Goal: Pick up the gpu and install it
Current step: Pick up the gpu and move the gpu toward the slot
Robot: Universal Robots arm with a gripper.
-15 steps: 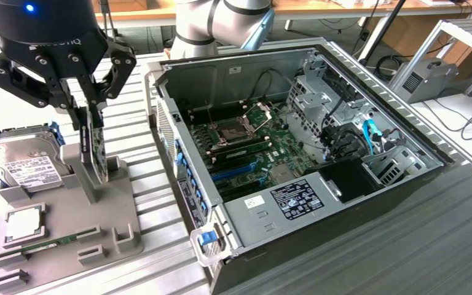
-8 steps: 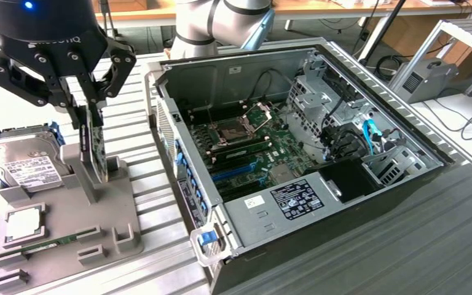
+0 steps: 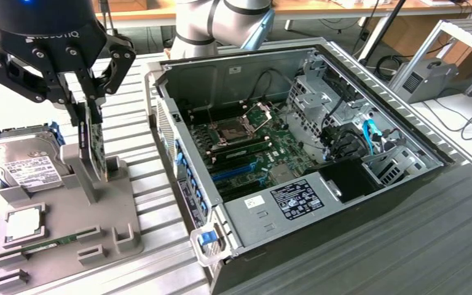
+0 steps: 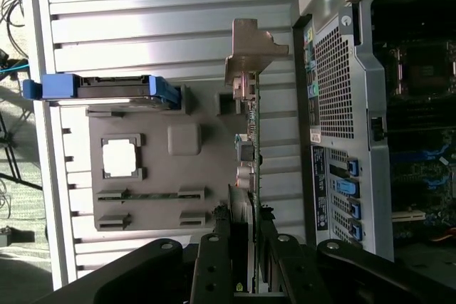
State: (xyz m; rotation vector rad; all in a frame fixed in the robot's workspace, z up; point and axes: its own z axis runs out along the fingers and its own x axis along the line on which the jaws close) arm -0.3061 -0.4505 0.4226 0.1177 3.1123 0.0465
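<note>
The gpu [image 3: 96,147] stands on edge at the grey holder [image 3: 113,209], a thin dark card with a green board edge. My gripper [image 3: 88,114] reaches down over its top edge, one finger on each side, shut on the card. In the wrist view the gpu [image 4: 251,140] runs away from the gripper [image 4: 246,236], its silver end bracket [image 4: 249,48] at the far end. I cannot tell whether its lower edge still rests in the holder's slot. The open computer case [image 3: 302,153] lies at the exterior view's right, with blue slots [image 3: 236,169] on its motherboard.
The grey holder [image 4: 142,197] also carries a silver hard drive [image 3: 23,163] in a blue frame, a square processor [image 3: 24,222] and a narrow RAM stick [image 3: 47,244]. The case's perforated rear wall [image 4: 335,83] stands close beside the card. Cables and drive cages crowd the case's far side.
</note>
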